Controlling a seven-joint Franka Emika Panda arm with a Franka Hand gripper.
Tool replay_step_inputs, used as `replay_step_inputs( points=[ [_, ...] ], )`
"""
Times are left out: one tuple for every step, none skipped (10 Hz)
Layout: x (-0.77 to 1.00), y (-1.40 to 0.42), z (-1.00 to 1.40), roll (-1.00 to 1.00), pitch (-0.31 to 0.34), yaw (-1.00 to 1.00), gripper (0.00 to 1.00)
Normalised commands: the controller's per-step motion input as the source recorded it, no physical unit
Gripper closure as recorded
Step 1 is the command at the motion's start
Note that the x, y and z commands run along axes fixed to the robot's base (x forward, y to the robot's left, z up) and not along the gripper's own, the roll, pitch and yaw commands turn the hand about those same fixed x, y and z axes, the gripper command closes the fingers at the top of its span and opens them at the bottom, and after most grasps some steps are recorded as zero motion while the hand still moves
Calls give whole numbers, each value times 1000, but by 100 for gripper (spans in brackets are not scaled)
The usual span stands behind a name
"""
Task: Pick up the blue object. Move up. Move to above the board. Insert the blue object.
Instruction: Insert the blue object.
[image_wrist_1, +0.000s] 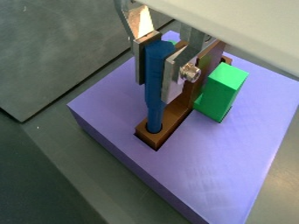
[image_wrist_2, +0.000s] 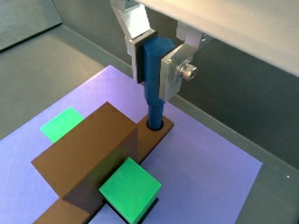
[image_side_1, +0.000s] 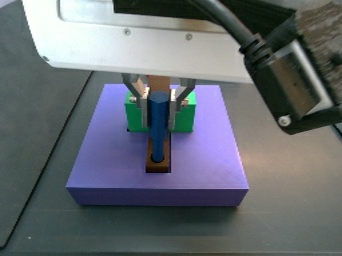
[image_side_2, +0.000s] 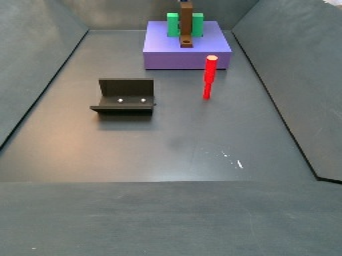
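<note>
My gripper (image_wrist_1: 158, 70) (image_wrist_2: 156, 63) is shut on the blue object (image_wrist_1: 153, 83) (image_wrist_2: 153, 92), a dark blue peg held upright between the silver finger plates. In both wrist views the peg's lower end sits in the round hole at one end of the board (image_wrist_1: 177, 114) (image_wrist_2: 87, 153), a long brown plank lying on the purple slab (image_wrist_1: 222, 166). In a side view the gripper (image_side_1: 158, 100) holds the blue object (image_side_1: 158, 128) above the board (image_side_1: 158, 162), with the arm's bulk hiding what is above.
Green blocks (image_wrist_2: 128, 188) (image_wrist_2: 61, 124) flank the board on the purple slab (image_side_2: 167, 55). A red peg (image_side_2: 210, 77) stands upright on the floor in front of the slab. The fixture (image_side_2: 124, 96) stands on the floor to the left. Dark walls enclose the workspace.
</note>
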Motion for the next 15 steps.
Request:
replay_step_inputs(
  points=[
    [0,0,-289,86,-36,0,100],
    [0,0,-400,120,-64,0,100],
    [0,0,-511,131,-93,0,100],
    [0,0,-549,171,-91,0,100],
    [0,0,-546,174,-94,0,100],
    [17,-57,-526,144,-87,0,100],
    [40,-43,-554,124,-80,0,100],
    [246,-117,-440,71,-34,-17,100],
    [354,-111,-391,39,-10,0,100],
    [371,-129,-309,1,0,0,100],
    [323,-109,-323,13,0,0,100],
    [186,-60,-374,63,-14,0,100],
    [0,0,-417,126,-34,0,100],
    [-14,0,-331,133,-40,0,100],
    [0,0,0,0,0,0,100]
  ],
)
